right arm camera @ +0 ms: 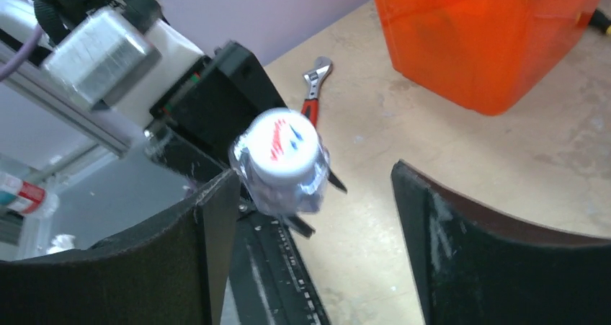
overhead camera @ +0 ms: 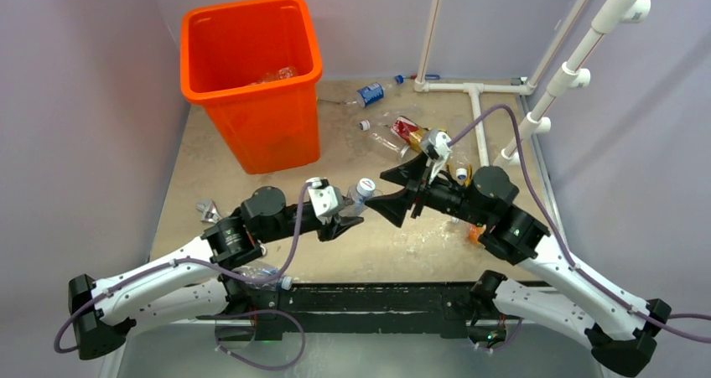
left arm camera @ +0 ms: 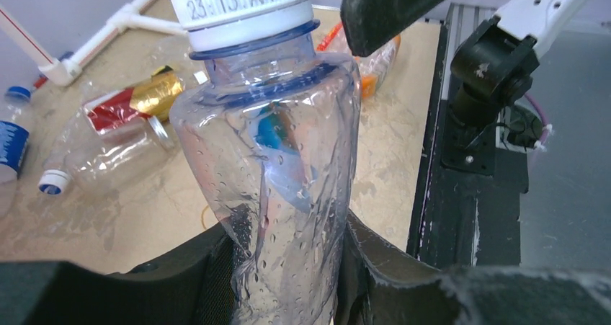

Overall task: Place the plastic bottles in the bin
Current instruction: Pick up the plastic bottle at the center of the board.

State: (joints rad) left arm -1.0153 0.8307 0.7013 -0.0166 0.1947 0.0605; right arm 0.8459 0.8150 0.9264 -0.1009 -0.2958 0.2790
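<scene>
Clear plastic, dimpled with droplets, fills the left wrist view: the left gripper [overhead camera: 346,220] is clamped on the lower body of a small bottle [left arm camera: 272,174], its fingers [left arm camera: 194,282] pressing in from both sides so the wall creases between them. The bottle's white cap [right arm camera: 283,154] points away from this gripper, towards the right gripper [overhead camera: 397,189].

The right gripper has its jaws spread wide and grips nothing. From its wrist camera, the capped end of the bottle sits in the gap between its fingers [right arm camera: 497,260], close against one of them and well clear of the other; whether it touches is unclear.

The orange bin [overhead camera: 268,131] stands beyond the left gripper and off to its left, with at least one clear bottle [overhead camera: 277,75] already lying inside.

Beyond the right gripper, loose on the table [overhead camera: 210,160], lie a crushed red-labelled bottle [overhead camera: 394,135] and, further out, a blue-labelled bottle [overhead camera: 371,91]. A red-handled wrench [right arm camera: 311,94] lies behind the left gripper, near that arm's elbow.
</scene>
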